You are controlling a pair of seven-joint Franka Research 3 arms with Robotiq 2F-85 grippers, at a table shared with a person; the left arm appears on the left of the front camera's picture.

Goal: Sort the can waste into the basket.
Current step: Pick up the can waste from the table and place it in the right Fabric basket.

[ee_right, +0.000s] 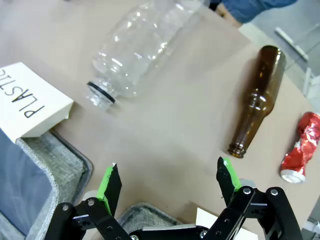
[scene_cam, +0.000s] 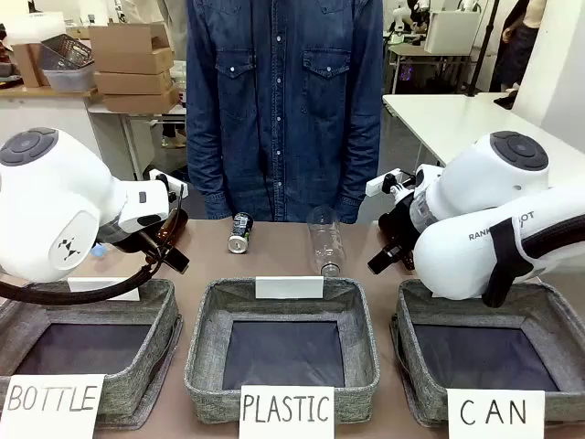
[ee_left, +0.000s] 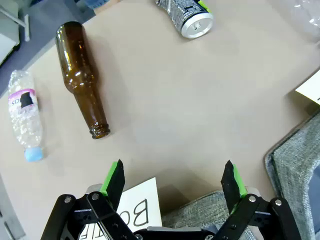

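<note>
Three grey baskets line the near edge, signed BOTTLE (scene_cam: pixel 50 402), PLASTIC (scene_cam: pixel 286 409) and CAN (scene_cam: pixel 494 413). The CAN basket (scene_cam: pixel 558 315) sits rightmost, its dark floor bare.

The left gripper (ee_left: pixel 173 170) hangs released and holds nothing, just past the BOTTLE basket (ee_left: pixel 200 210). The right gripper (ee_right: pixel 167 167) is likewise spread and empty.

The right wrist view adds a crushed red can (ee_right: pixel 301 147) near the table edge, beside a brown bottle (ee_right: pixel 257 100).

Across open tabletop lies the dark can (scene_cam: pixel 240 232), its silver end towards the robot and its print unreadable, near a clear bottle (scene_cam: pixel 326 242) and close to the person (scene_cam: pixel 283 101).
</note>
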